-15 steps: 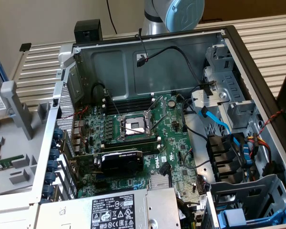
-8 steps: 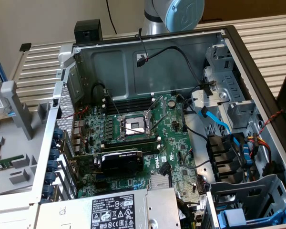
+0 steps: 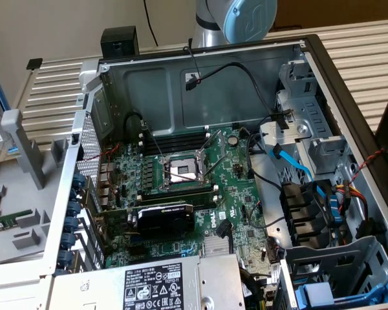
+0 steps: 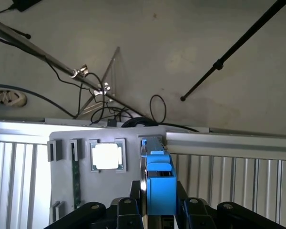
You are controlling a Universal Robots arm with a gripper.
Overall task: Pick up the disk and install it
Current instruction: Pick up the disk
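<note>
The gripper [image 4: 158, 202] is clamped on the disk [image 4: 157, 176], its black jaws pressing the two flat faces through the blue frame; the disk stands on edge, dead centre in the grip, with its long axis running straight away from the wrist; whether its lower edge sits in the grey holder [image 4: 109, 195] underneath or hangs free of it I cannot tell; just beside it that holder keeps a processor [image 4: 106, 156] in a square pocket and a memory stick [image 4: 76, 179] in a narrow slot; beyond lies the slatted table [image 4: 238, 181], then the floor [image 4: 181, 47]. In the exterior view the computer case [image 3: 181, 90] lies open, and the drive cage [image 3: 349, 258] at the exterior view's lower right holds a blue tray [image 3: 320, 296]; which way the case lies from the gripper I cannot judge.
</note>
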